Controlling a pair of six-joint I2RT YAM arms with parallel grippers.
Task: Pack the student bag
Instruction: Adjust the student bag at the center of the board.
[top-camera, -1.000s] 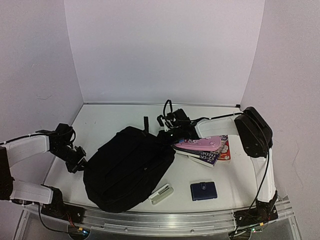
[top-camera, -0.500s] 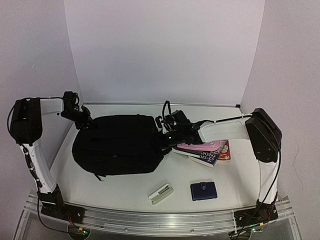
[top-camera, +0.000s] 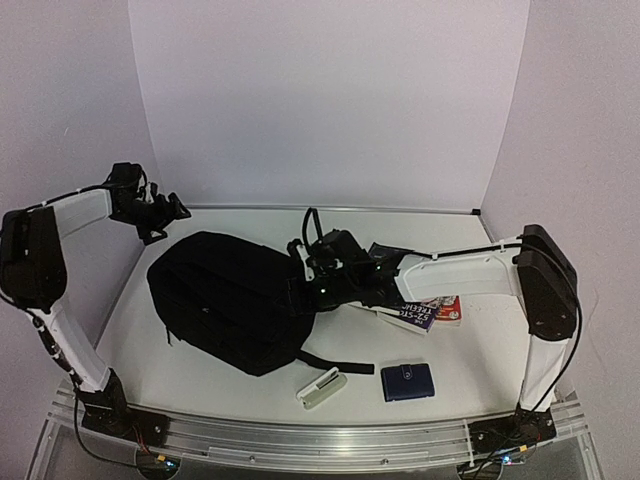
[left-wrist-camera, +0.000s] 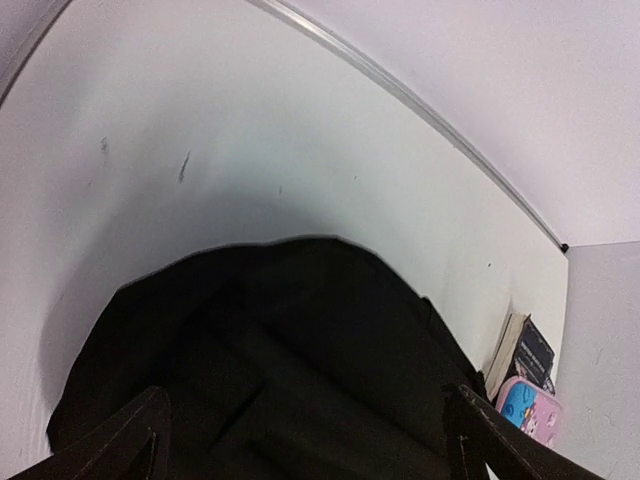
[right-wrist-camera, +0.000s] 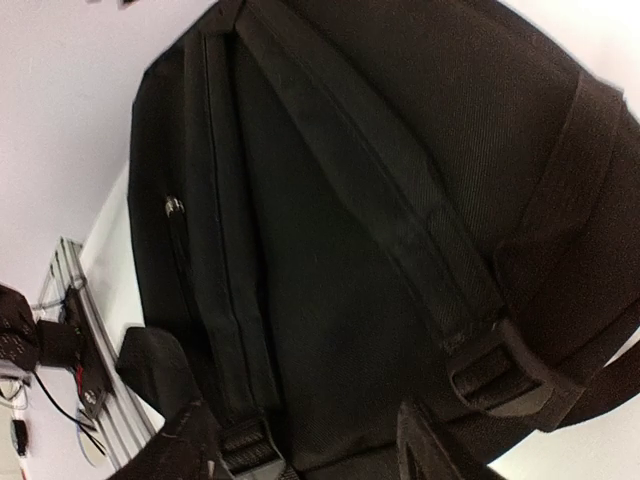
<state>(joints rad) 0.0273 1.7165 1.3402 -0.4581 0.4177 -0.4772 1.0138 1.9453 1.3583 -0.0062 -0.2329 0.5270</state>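
The student bag (top-camera: 232, 300) lies flat on the table, black, straps up, one loose strap (top-camera: 335, 364) trailing toward the front. My left gripper (top-camera: 165, 213) hovers open just beyond the bag's far-left corner, clear of it. Its wrist view looks down on the bag (left-wrist-camera: 290, 370) between wide-spread fingers (left-wrist-camera: 125, 445). My right gripper (top-camera: 310, 272) is open, low over the bag's right end. In its wrist view the bag's padded straps (right-wrist-camera: 400, 200), a buckle (right-wrist-camera: 500, 375) and a zip pull (right-wrist-camera: 172, 207) fill the frame, with the fabric showing between the parted fingertips (right-wrist-camera: 440, 450).
A stack of books (top-camera: 428, 312) with a pink case lies right of the bag under the right arm, also seen as books (left-wrist-camera: 522, 352) and pink case (left-wrist-camera: 532, 412). A navy wallet (top-camera: 407, 382) and a small white-green case (top-camera: 322, 388) lie near the front edge.
Both grippers have opened and let go of the bag. The bag has dropped and turned, its near end toward the front. The left gripper lifted away to the back left; the right moved left.
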